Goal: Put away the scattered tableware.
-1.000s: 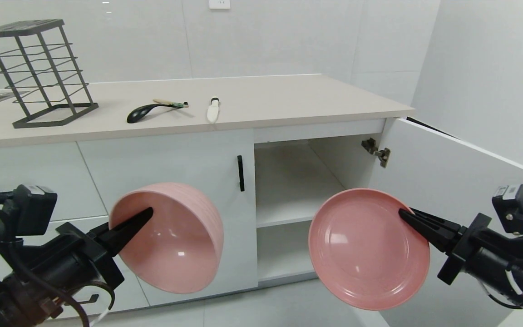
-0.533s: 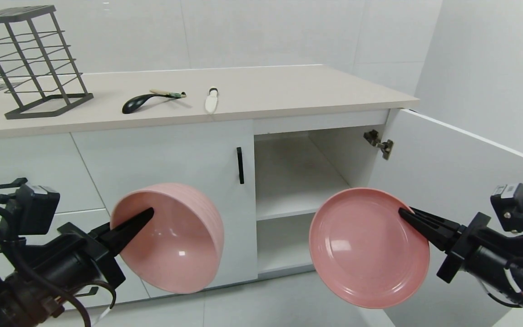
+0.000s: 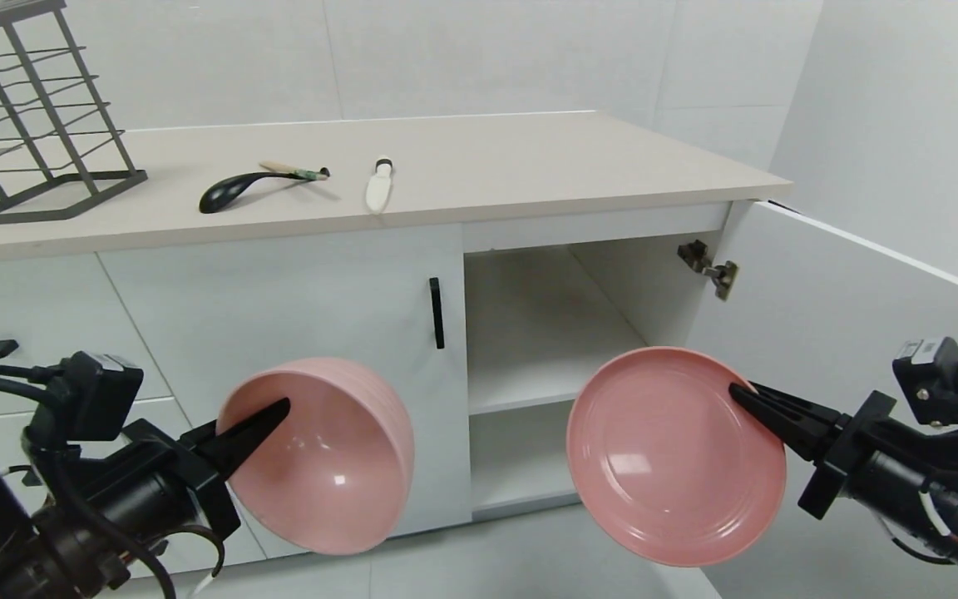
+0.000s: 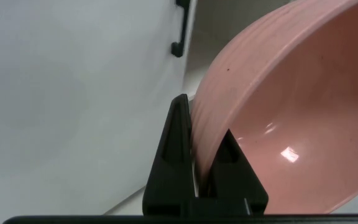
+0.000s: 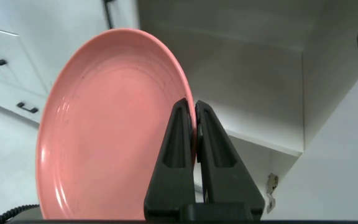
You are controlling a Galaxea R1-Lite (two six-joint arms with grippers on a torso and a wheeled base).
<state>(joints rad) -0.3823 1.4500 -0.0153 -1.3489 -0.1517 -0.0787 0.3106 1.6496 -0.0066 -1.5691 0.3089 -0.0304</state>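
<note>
1. The left arm sits low in front of the closed cupboard door (image 3: 346, 291), angled forward and toward the middle.
2. The left gripper (image 3: 279, 406) pinches the rim of a pink bowl (image 3: 338, 474), one finger inside and one outside. The bowl hangs in the air, tipped on its side with its opening facing the robot.
3. The right arm sits low on the right, pointing inward.
4. The right gripper (image 3: 735, 389) is clamped on the edge of a pink plate (image 3: 662, 474). The plate stands nearly upright in the air, outside the open cupboard (image 3: 545, 349) and beside its swung-out door (image 3: 853, 316).
5. On the counter (image 3: 529, 158) lie a black spoon (image 3: 229, 188) and a white utensil (image 3: 378, 186), near each other. A wire rack (image 3: 30, 108) stands well to the left.
</note>
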